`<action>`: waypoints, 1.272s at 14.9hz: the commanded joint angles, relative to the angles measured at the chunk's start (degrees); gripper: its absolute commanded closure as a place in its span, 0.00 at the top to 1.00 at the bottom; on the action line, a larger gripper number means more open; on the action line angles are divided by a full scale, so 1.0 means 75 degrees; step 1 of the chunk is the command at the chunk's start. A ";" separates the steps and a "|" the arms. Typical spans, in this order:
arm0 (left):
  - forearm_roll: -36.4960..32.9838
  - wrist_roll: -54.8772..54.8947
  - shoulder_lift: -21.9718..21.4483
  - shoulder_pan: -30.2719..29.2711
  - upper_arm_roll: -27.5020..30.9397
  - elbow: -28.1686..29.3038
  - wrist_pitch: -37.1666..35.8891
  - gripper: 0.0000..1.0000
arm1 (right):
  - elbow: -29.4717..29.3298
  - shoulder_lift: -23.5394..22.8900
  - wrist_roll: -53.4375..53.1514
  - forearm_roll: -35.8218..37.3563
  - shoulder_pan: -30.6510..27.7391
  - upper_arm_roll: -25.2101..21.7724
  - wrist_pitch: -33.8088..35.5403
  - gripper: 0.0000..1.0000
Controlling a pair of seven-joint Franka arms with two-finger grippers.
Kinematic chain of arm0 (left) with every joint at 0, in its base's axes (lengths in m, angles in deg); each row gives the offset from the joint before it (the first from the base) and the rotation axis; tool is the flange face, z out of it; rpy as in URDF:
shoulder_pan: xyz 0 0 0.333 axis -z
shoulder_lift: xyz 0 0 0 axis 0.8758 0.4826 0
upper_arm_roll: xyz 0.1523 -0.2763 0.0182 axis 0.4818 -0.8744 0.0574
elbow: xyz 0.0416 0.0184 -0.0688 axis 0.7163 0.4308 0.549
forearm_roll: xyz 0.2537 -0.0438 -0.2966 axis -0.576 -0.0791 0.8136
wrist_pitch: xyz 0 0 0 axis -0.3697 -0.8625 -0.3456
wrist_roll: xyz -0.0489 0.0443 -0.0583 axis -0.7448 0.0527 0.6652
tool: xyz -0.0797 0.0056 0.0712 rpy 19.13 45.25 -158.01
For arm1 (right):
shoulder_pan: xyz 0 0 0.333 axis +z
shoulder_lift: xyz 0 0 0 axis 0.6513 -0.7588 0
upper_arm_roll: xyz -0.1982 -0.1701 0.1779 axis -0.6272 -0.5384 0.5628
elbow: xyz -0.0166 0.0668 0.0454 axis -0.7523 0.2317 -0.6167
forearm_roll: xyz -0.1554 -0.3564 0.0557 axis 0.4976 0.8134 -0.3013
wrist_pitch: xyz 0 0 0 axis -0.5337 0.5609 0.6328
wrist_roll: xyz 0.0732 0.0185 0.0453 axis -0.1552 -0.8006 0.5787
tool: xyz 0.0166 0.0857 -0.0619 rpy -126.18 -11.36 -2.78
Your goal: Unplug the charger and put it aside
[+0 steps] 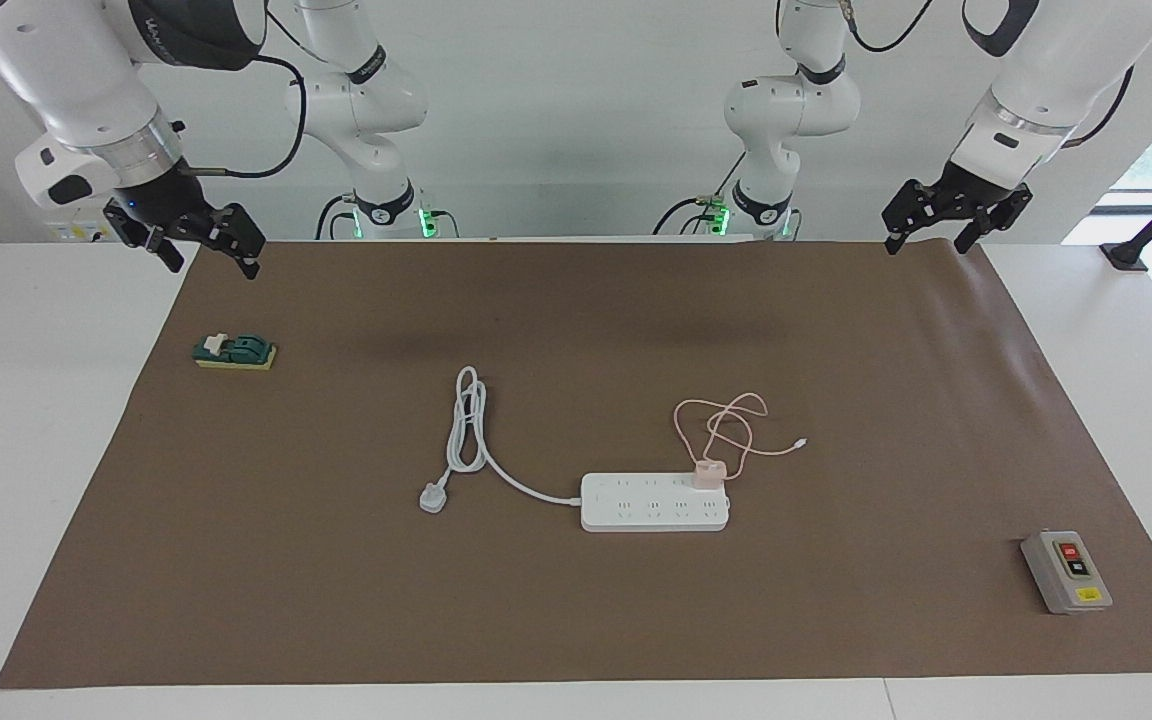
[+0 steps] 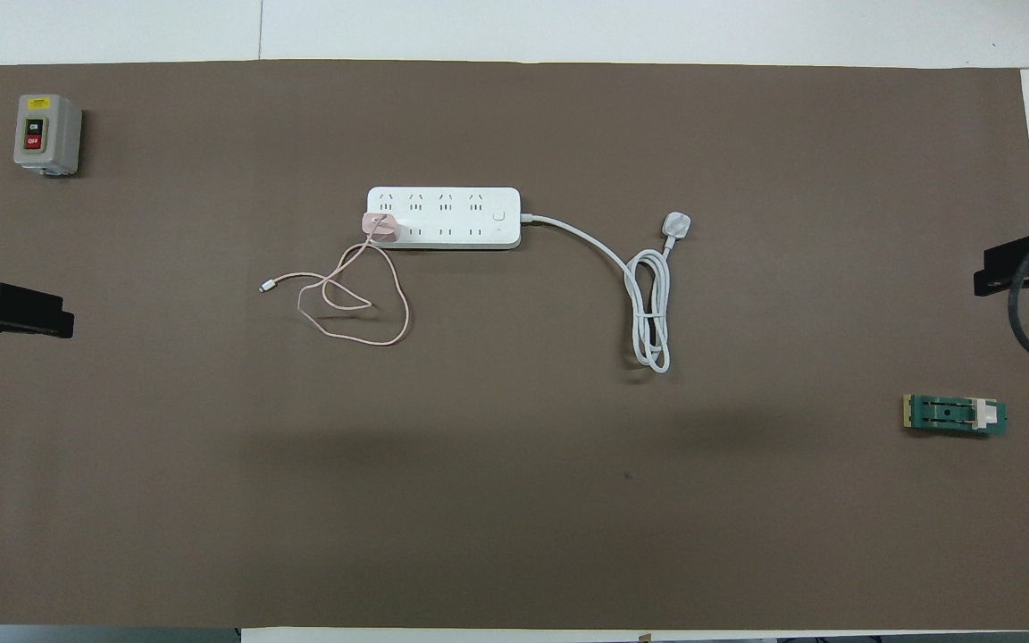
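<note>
The pale pink charger [image 1: 709, 472] [image 2: 380, 227] is plugged into the end socket of the white power strip [image 1: 654, 505] [image 2: 452, 219], at the strip's end toward the left arm. Its thin pink cable [image 1: 726, 425] [image 2: 354, 308] lies in loose loops on the mat, nearer to the robots than the strip. My left gripper [image 1: 928, 243] [image 2: 5, 310] hangs open and empty over the mat's edge at the left arm's end. My right gripper [image 1: 214, 265] [image 2: 1015, 268] hangs open and empty over the mat's edge at the right arm's end. Both arms wait.
The strip's thick white cord [image 1: 466, 430] [image 2: 648, 313] and plug lie coiled toward the right arm's end. A grey switch box [image 1: 1066, 572] [image 2: 47, 134] stands at the mat's corner farthest from the robots, at the left arm's end. A small green block [image 1: 234, 352] [image 2: 955, 415] lies under the right gripper's side.
</note>
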State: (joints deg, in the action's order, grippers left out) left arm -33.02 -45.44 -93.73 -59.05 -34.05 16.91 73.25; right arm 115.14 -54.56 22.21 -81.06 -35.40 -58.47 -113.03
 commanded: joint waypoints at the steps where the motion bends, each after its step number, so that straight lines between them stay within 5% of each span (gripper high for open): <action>1: -0.0078 -0.0077 0.0046 0.0025 0.0021 -0.0100 0.0002 1.00 | -0.0091 -0.0018 0.0248 0.0101 -0.0171 0.0096 0.0109 1.00; 5: -0.0055 -0.0390 0.0175 0.0036 0.0021 -0.0182 0.0049 1.00 | -0.0091 -0.0018 0.0248 0.0101 -0.0160 0.0108 0.0121 1.00; 11: -0.0125 -0.2860 0.0842 0.0258 -0.0037 -0.0756 0.0084 1.00 | 0.0003 0.0017 0.0131 0.0254 -0.0382 0.0131 -0.0347 1.00; 16: -0.0114 -0.5649 0.2024 0.0903 -0.0037 -0.1668 0.0283 1.00 | 0.0038 -0.0006 0.0003 0.0149 -0.0382 0.0120 -0.0747 1.00; 19: -0.0102 -0.8026 0.2600 0.1325 -0.0037 -0.1834 0.1323 1.00 | 0.0143 -0.0053 -0.2580 -0.0379 -0.0219 0.0237 -0.0770 1.00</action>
State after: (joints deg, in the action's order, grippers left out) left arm -33.02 -95.25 -78.06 -51.24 -34.88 6.16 79.41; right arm 115.31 -54.84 13.13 -82.30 -37.23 -57.94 -117.93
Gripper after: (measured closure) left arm 0.000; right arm 0.000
